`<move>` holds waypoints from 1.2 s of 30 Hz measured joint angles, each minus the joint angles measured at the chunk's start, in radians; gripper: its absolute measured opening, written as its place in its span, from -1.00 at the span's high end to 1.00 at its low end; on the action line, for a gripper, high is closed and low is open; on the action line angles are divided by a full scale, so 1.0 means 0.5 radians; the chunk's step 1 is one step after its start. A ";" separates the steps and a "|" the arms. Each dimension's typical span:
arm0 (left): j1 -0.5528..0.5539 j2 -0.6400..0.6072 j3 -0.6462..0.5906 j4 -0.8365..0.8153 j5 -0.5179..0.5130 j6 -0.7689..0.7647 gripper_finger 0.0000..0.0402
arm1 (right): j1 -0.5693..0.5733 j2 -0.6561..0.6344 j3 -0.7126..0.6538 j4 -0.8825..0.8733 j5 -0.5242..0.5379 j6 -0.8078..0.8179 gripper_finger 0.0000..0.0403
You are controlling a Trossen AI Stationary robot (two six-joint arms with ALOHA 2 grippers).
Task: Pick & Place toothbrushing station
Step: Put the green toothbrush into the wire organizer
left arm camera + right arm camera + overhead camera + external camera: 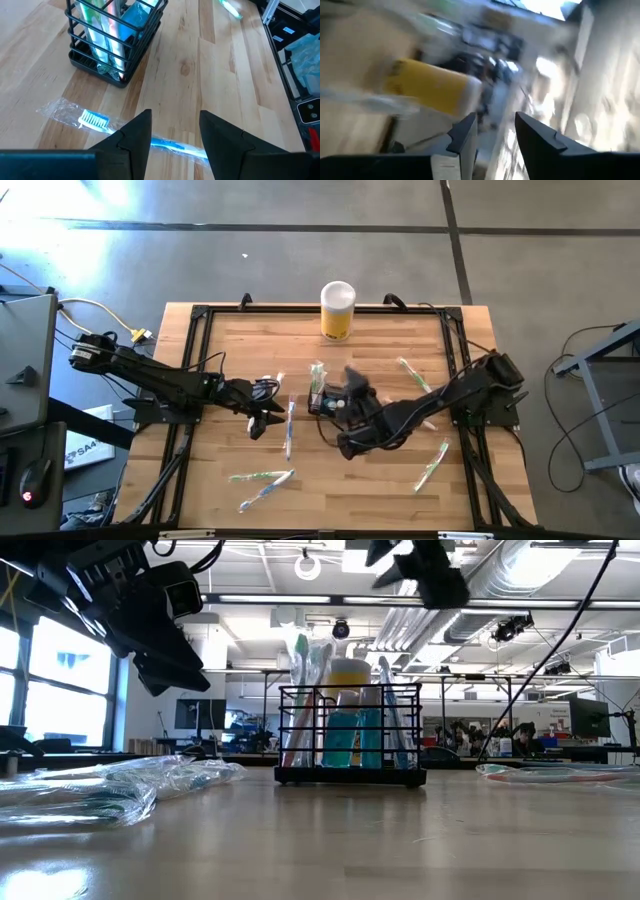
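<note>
Hovering left tool [175, 137], fingers parted, empty; blue toothbrush [165, 145] beneath should be pinched mid-handle, caddy [112, 40] at 11 o'clock; right tool [495, 135] parted, empty.

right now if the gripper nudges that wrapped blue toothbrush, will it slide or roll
The blue toothbrush lies flat in loose, crinkly clear wrap, so it would probably slide and pivot rather than roll. The glossy film looks slippery on the wooden table, so fingers may catch wrapper first. It is likely light.

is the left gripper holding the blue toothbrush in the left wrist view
No, the left gripper is open and empty, its fingers hovering above the wrapped blue toothbrush lying on the table.
</note>
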 joint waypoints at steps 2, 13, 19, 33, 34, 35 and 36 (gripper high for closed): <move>0.000 0.000 0.000 -0.004 0.001 0.002 0.20 | 0.002 -0.023 -0.002 -0.008 0.269 0.284 0.38; 0.000 0.000 0.000 -0.059 0.002 0.005 0.20 | 0.078 -0.498 -0.002 -0.849 -0.417 2.102 0.38; 0.000 0.000 0.000 -0.055 0.011 0.007 0.20 | -0.046 -0.783 -0.023 -1.469 -1.119 3.207 0.38; 0.000 0.000 0.000 -0.054 0.014 0.043 0.20 | -0.879 -1.252 -0.938 -0.883 -1.770 3.145 0.38; 0.000 0.000 0.000 -0.054 0.016 0.047 0.20 | -0.955 -1.251 -0.998 -0.785 -1.842 3.101 0.38; 0.000 0.000 0.000 -0.054 0.016 0.050 0.20 | -1.034 -1.248 -1.059 -0.683 -1.911 3.017 0.38; 0.000 0.000 0.000 -0.054 0.016 0.050 0.20 | -1.111 -1.238 -1.115 -0.590 -1.977 2.919 0.38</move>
